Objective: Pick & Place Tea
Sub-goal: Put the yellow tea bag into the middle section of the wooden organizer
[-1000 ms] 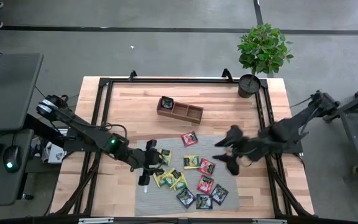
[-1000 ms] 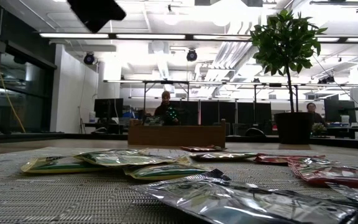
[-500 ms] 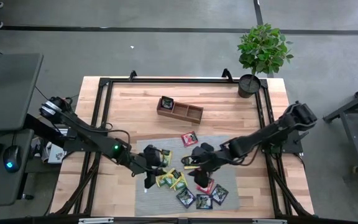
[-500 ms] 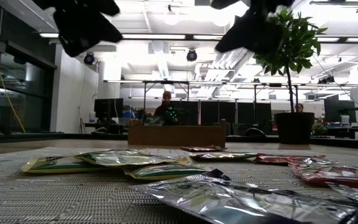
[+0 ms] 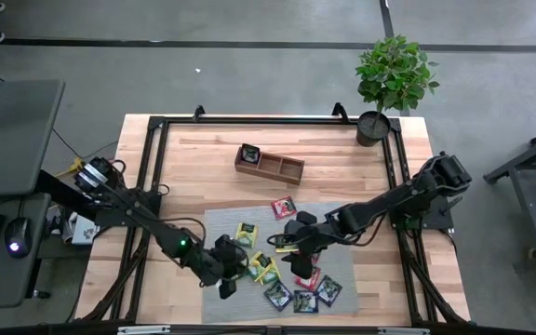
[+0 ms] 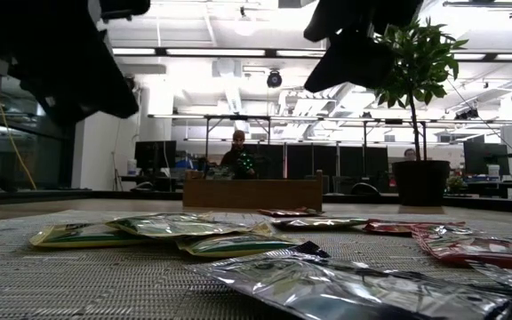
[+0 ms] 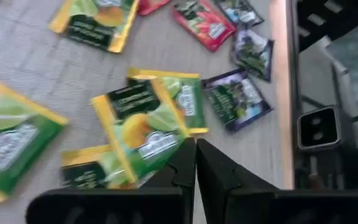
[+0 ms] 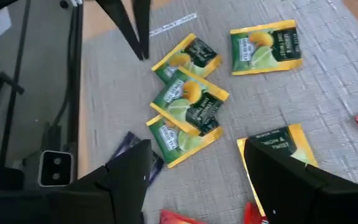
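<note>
Grey mat [image 5: 249, 216] carried scattered tea sachets [image 5: 293, 279]; yellow-green ones lay near its middle, red-pink and black ones toward mat's front right. Left gripper [image 5: 228, 282] hung over mat's front left, fingers [image 7: 216, 171] pressed together, nothing between. Right gripper [image 5: 285, 242] hung over mat's middle, fingers [image 8: 126, 171] spread wide above yellow-green sachet [image 8: 280, 147]. Wooden tray [image 5: 269, 164] sat behind mat.

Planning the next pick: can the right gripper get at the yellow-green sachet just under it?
Probably yes. The right gripper hangs open over the mat, and the yellow-green sachet lies flat by one finger with nothing on top. The left gripper is shut, off by the mat's other edge, out of the way.
</note>
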Controlling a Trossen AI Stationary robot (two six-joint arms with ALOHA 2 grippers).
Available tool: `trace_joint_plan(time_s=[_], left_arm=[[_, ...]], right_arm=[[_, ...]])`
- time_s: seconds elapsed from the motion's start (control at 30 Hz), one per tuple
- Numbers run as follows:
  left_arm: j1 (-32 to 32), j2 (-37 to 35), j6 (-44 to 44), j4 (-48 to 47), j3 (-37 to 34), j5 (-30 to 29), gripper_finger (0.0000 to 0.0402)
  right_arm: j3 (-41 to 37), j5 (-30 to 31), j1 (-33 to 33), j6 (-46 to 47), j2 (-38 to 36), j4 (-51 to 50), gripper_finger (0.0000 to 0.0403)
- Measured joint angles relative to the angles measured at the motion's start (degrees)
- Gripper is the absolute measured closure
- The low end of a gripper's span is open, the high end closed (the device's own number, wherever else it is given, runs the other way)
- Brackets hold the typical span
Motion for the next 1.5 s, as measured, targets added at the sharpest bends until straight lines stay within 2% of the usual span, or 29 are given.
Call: trace_joint_plan(time_s=[0.33,0.5,0.77,1.1,1.3,1.5], left_arm=[[0.16,5.4,-2.12,7.15,0.03,-0.4,0.0401],[0.15,7.77,-2.75,8.91,0.0,-0.38,0.0401],[0.57,8.63,-1.82,8.17,0.0,0.0,0.0401],[0.92,13.43,-3.73,8.39,0.17,2.23,0.0401],[0.9,14.58,-5.29,7.66,0.22,1.67,0.0401],[0.88,14.69,-5.32,6.78,0.22,1.35,0.0401]], right_arm=[[0.0,-7.21,-4.32,7.96,1.78,1.53,0.0151],[0.0,-10.48,-5.95,8.71,4.1,3.66,0.0151],[0.0,-12.27,-6.88,8.72,6.6,3.84,0.0151],[0.0,-13.64,-6.9,10.26,7.41,5.51,0.0151],[0.0,-16.41,-8.12,14.31,8.16,7.94,0.0151],[0.02,-20.18,-9.72,18.77,12.46,11.79,0.0151]])
